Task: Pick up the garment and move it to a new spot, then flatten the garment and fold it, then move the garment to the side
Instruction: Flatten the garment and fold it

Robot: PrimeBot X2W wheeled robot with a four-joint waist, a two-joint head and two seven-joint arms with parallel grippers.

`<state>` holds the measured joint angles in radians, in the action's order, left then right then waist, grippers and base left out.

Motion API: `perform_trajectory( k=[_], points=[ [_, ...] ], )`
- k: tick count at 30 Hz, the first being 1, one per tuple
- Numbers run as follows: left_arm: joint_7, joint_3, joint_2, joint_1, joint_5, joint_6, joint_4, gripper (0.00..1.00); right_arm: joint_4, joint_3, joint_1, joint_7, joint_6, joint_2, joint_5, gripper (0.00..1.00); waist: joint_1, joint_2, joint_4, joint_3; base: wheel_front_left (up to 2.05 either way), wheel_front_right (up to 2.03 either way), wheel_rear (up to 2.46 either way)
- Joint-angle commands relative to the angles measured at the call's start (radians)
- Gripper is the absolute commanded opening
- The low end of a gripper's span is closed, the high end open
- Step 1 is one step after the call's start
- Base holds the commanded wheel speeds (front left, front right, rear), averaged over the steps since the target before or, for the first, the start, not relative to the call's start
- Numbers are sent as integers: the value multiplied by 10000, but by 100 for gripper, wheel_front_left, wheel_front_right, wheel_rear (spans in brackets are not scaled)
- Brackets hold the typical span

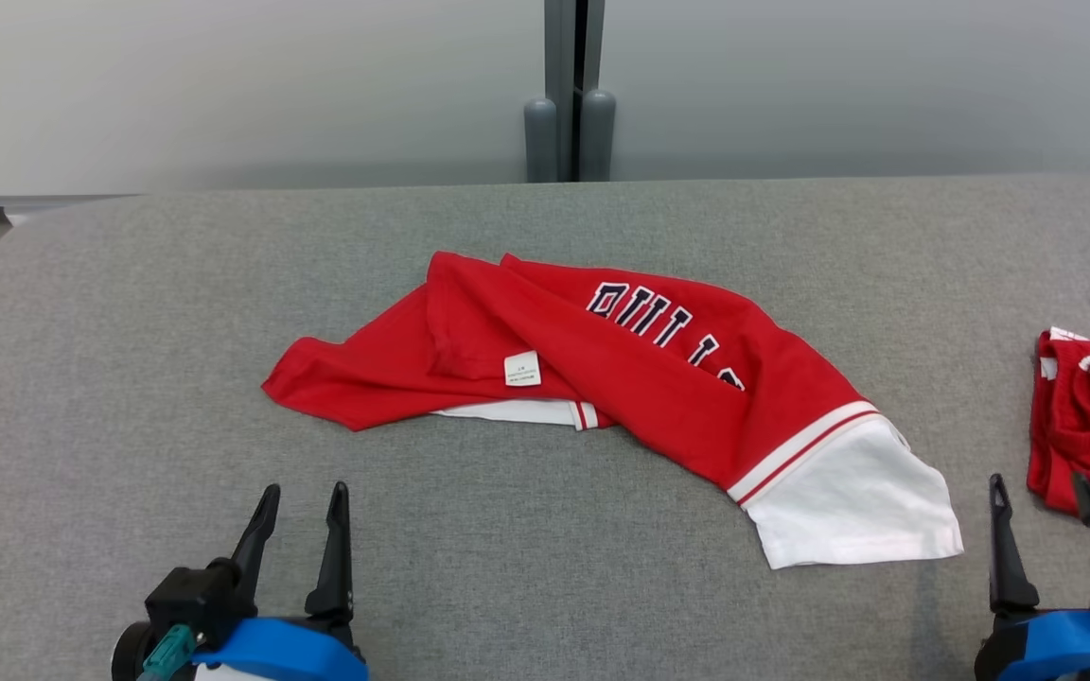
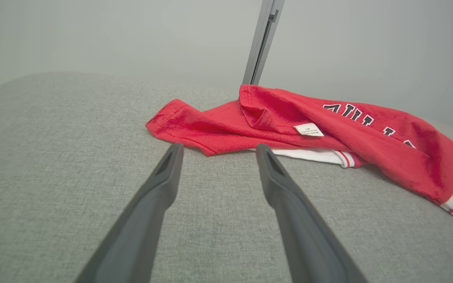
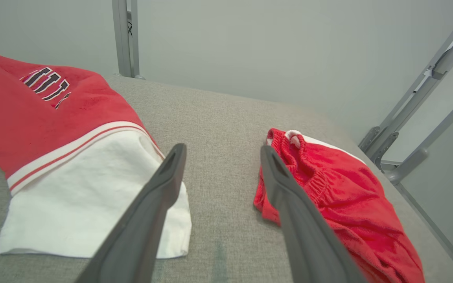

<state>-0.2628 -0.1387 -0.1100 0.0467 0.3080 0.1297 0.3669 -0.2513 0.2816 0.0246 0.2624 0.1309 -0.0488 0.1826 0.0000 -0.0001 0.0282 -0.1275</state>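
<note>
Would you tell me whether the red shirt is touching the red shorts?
Apart. The right wrist view shows bare grey surface between the shirt and the shorts.

Lab-like test bay: grey fabric-covered table [image 1: 129,397]; plain panels [image 1: 223,85]; metal posts [image 1: 559,57].

We've got the shirt [image 1: 602,369] lying crumpled at the middle of the grey padded top [image 1: 148,303]. It's red and loosely folded over itself, nowhere near flat. Its long body runs from nine o'clock down toward four o'clock. At the four o'clock end we see a white sleeve [image 1: 848,506] spread flat, edged by a white-and-red striped band [image 1: 805,445]. Dark letters [image 1: 654,317] with white outlines sit toward one o'clock, partly swallowed by a fold. A small white label [image 1: 522,368] shows near the centre, and a white hem [image 1: 526,412] peeks out just below it at six o'clock.
</note>
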Motion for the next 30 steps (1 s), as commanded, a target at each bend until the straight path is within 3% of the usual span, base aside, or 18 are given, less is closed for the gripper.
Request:
perform_trajectory(
  k=[1, 10, 19, 30],
  points=[
    [-24, -93, -25, 232, 42, 20, -56, 100, 129, 75, -27, 33, -3, -35, -210, 100, 0, 1, -34, -66, 0, 0, 0],
    [-24, -1002, -414, 1626, 434, 20, -52, 100, 723, -990, 897, 33, -1, -35, -1246, 100, 0, 1, -349, -952, 0, 0, 0],
    [-24, -1854, -985, 3454, 1127, 20, 797, 100, 783, -2185, 1768, 33, -3, -40, -1640, 100, 0, 1, -848, -1941, 0, 0, 0],
    [-24, -2530, -1364, 4352, 2027, 20, 1807, 100, 766, -2490, 1809, 33, -3, -39, -1895, 100, 0, 1, -1375, -2393, 0, 0, 0]
  ],
)
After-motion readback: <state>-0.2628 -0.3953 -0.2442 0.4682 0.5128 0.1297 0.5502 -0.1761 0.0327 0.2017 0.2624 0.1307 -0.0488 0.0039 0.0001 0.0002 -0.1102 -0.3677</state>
